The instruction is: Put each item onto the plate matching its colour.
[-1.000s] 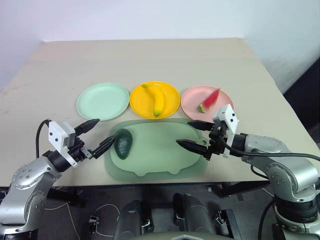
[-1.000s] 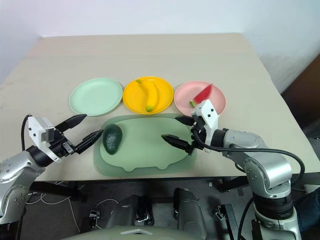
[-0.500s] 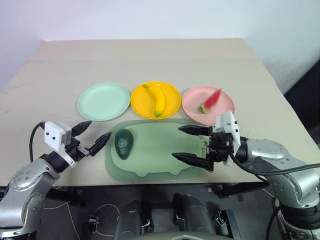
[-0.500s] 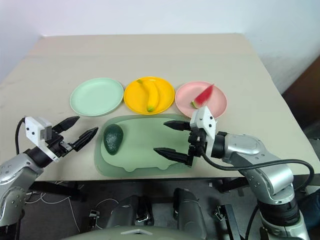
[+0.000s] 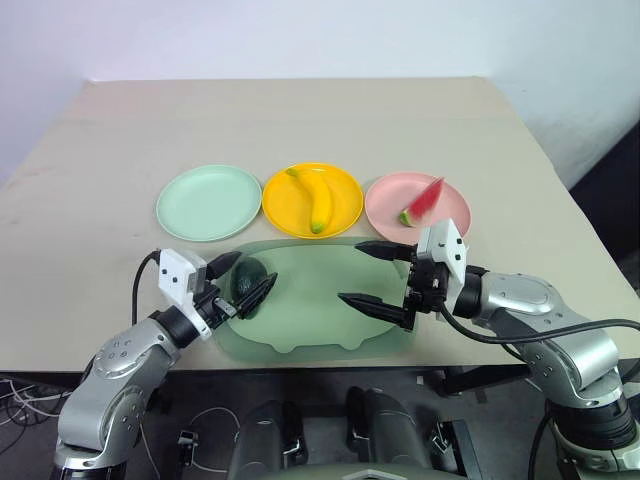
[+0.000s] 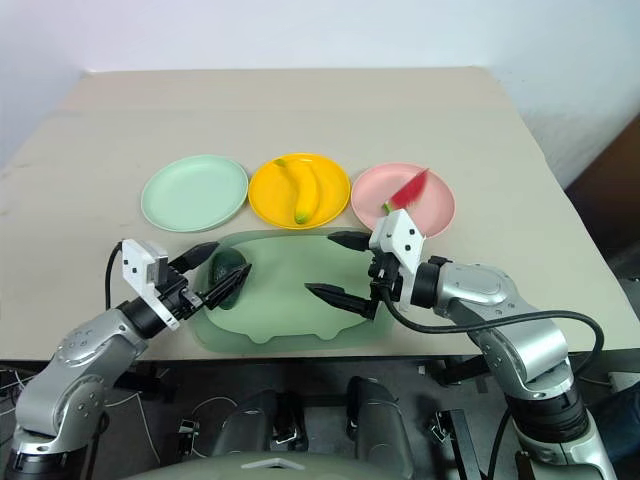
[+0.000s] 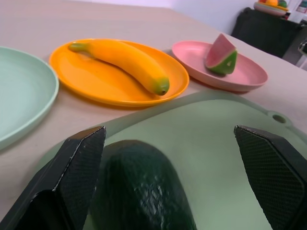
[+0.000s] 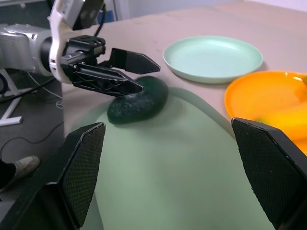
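The dark green avocado (image 5: 247, 288) lies on the left end of the translucent green tray (image 5: 320, 325). My left gripper (image 5: 258, 267) is open and level, with one finger on each side of the avocado (image 7: 139, 191). My right gripper (image 5: 349, 271) is open and holds nothing, hovering over the right part of the tray and pointing toward the avocado. The banana (image 5: 312, 198) lies on the yellow plate (image 5: 345, 200). The watermelon wedge (image 5: 420, 202) rests on the pink plate (image 5: 448, 218). Nothing lies on the mint green plate (image 5: 208, 202).
The three plates stand in a row just behind the tray. The tray lies near the table's front edge (image 5: 330, 365). Bare tabletop stretches behind the plates and to both sides.
My left gripper has swung right and slightly down, from beside the tray to around the avocado. My right gripper has rolled a little while staying over the tray.
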You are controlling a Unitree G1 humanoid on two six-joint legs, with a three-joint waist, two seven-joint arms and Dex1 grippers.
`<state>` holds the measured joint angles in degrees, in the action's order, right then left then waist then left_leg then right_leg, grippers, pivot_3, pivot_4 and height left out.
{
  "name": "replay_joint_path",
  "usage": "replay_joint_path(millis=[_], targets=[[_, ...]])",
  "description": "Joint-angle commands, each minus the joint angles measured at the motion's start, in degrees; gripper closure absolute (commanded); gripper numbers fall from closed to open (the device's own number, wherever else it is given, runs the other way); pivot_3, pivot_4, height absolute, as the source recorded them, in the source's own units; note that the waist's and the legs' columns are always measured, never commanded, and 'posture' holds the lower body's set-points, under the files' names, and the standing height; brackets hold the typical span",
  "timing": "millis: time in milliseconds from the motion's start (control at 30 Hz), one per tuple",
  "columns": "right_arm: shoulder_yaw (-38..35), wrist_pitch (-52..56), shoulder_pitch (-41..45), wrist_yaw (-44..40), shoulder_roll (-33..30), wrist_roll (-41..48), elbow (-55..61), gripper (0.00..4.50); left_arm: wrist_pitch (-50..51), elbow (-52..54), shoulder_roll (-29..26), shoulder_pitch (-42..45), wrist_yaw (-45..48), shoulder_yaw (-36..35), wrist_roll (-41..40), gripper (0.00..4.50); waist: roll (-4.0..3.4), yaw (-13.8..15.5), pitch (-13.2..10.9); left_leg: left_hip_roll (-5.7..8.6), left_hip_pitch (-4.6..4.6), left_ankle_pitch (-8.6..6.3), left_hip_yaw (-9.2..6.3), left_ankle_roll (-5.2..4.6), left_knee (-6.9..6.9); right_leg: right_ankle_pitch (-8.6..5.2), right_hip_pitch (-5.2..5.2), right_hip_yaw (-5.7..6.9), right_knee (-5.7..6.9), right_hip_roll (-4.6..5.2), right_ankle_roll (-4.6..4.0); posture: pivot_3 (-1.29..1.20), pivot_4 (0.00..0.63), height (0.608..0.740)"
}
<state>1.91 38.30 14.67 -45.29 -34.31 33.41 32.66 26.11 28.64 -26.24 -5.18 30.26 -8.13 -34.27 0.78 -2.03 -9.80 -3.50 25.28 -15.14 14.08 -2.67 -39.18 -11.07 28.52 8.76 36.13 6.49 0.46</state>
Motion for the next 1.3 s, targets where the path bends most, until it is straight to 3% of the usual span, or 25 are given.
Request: replay_joint_path(millis=[33,233,367,467,567,600,933,1100,1300], targets=[[-0.8,-1.3,1.2,0.9,0.1,0.1,1.0,0.03,-0.9,-3.5,-0.5,1.7,1.1,-0.2,1.3,0.00,0.00,0.1,0.0,0.00,-0.01,0.00,-0.01,0.00,0.00,0.00,0.00,0.01,0.01,0.00,0.00,0.00,0.150,0.696],[-0.8,-1.3,0.8,2.0,-0.6,-0.9,1.2,0.03,-5.1,-10.4,-2.0,2.7,3.5,3.0,8.4,0.00,0.00,0.2,0.0,0.00,0.00,0.00,-0.03,-0.01,-0.02,0.00,-0.01,0.04,-0.01,0.01,0.00,0.00,0.150,0.696],[-0.7,-1.6,1.1,2.9,-0.1,-1.3,1.1,0.03,-5.8,-9.8,-1.1,1.9,4.6,4.4,8.9,0.00,0.00,0.9,0.0,0.00,0.00,-0.01,-0.03,-0.01,-0.02,0.00,-0.01,0.04,-0.02,0.02,0.00,0.00,0.150,0.696],[-0.8,-1.7,1.0,3.3,-0.2,-1.7,1.2,0.00,-5.8,-6.9,-0.9,0.3,4.7,5.0,8.9,0.62,0.00,1.0,0.0,0.00,0.00,-0.01,-0.03,-0.01,-0.02,0.00,0.00,0.03,-0.02,0.03,0.00,0.00,0.150,0.696],[-1.0,-1.8,0.6,3.6,-0.4,-1.9,1.4,0.00,-4.0,-3.8,-1.4,-0.5,4.5,4.6,7.8,1.55,0.00,1.1,0.0,0.00,0.01,-0.01,-0.04,-0.01,-0.02,0.00,0.00,0.04,-0.02,0.02,0.00,0.00,0.150,0.696],[-1.0,-1.9,0.4,3.7,-0.5,-1.9,1.5,0.00,-3.3,-3.2,-1.5,-0.2,4.1,4.4,7.6,1.62,0.00,1.1,0.0,0.00,0.01,-0.01,-0.04,-0.01,-0.02,0.00,0.00,0.04,-0.02,0.02,0.00,0.00,0.150,0.696],[-0.7,-3.2,-0.6,3.7,-0.4,-2.3,1.6,0.00,1.3,-0.8,-2.7,6.7,-2.3,-2.4,7.7,1.62,0.00,1.3,0.0,0.00,0.00,0.00,-0.07,-0.01,-0.03,0.00,-0.04,0.06,0.00,0.01,0.01,0.00,0.150,0.696],[0.3,-3.4,0.3,3.9,0.3,-2.7,0.8,0.00,2.4,-13.6,-2.5,19.4,-6.2,-2.9,10.6,1.62,0.02,1.5,0.0,0.00,0.00,0.01,-0.14,0.00,-0.10,0.00,-0.13,0.15,0.01,0.01,0.01,0.00,0.150,0.696],[1.3,-4.4,1.0,4.6,1.0,-4.3,-0.8,0.00,-0.6,-27.9,-2.0,28.6,-8.1,-2.9,14.5,1.62,0.03,1.2,0.0,-0.01,0.02,-0.01,-0.13,-0.04,-0.10,0.01,-0.10,0.17,0.05,-0.03,0.04,0.00,0.150,0.696]])
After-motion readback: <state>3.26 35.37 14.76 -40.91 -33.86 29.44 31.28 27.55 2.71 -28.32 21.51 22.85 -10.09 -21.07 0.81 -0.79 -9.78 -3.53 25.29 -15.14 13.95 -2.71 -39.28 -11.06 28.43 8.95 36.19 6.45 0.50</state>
